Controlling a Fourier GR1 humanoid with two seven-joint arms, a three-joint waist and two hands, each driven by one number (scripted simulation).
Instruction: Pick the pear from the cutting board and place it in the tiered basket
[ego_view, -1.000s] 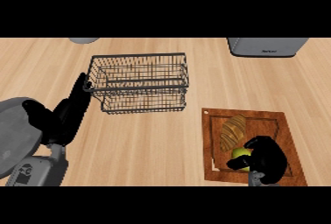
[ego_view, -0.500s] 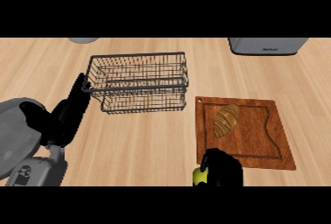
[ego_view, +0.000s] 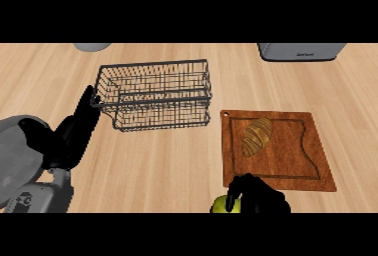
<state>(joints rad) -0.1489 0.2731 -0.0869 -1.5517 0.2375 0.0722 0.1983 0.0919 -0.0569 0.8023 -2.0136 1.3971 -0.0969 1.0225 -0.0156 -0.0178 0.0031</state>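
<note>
Light: you get bright, even light across the counter (ego_view: 184, 165).
Shadows: faint ones sit under the basket (ego_view: 155, 95).
Glare: you see none.

The basket (ego_view: 155, 95) stood behind and left of the board (ego_view: 277, 145), apart from it. A loaf (ego_view: 256, 136) lay on the board. The pear (ego_view: 221, 204) sat before the board's near left corner, off it, in the right hand (ego_view: 258, 196). The left hand (ego_view: 74, 131) was just left of the basket.
</note>
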